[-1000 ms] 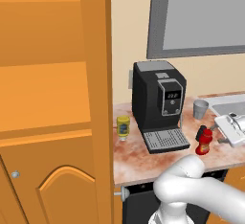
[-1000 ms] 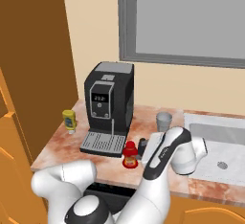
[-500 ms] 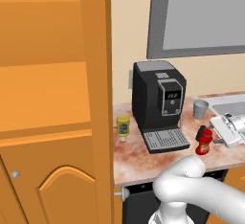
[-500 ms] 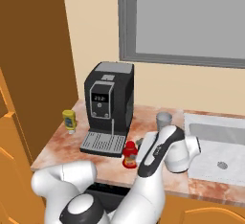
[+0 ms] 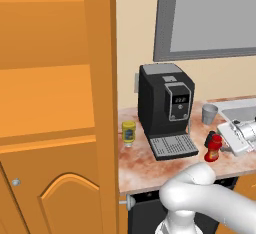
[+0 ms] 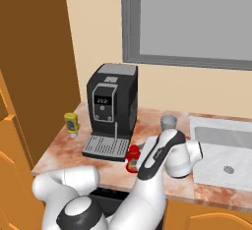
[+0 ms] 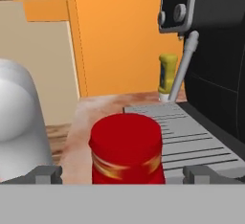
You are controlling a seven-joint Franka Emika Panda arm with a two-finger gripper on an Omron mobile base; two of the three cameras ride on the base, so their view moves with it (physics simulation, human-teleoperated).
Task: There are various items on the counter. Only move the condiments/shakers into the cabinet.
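**Here, open fingers either side of the ketchup bottle**

Here the tall orange cabinet (image 5: pixel 55 103) fills the left of the left base view, its shelves showing above an arched panel door with a small silver knob; its side wall rises just beside the left end of the counter (image 5: pixel 150 170); the counter is reddish-brown mottled stone, running right to a pale sink (image 6: pixel 226 150); a grey-framed window (image 6: pixel 192 20) hangs on the wall above; a black coffee machine (image 5: pixel 165 110) stands on the counter near the cabinet, its grey drip tray reaching toward the front edge; the white arm bends over the counter's front edge from the right; a small grey cup (image 6: pixel 168 122) stands behind it, between coffee machine and sink; the mustard bottle (image 5: pixel 129 132) stands upright between the cabinet and the coffee machine; the ketchup bottle (image 7: pixel 127 149) stands upright just beside the drip tray's right corner; the gripper (image 7: pixel 127 175) sits level with it, fingers (image 7: pixel 45 174) spread wide, one on each side of the red cap, clasping nothing.
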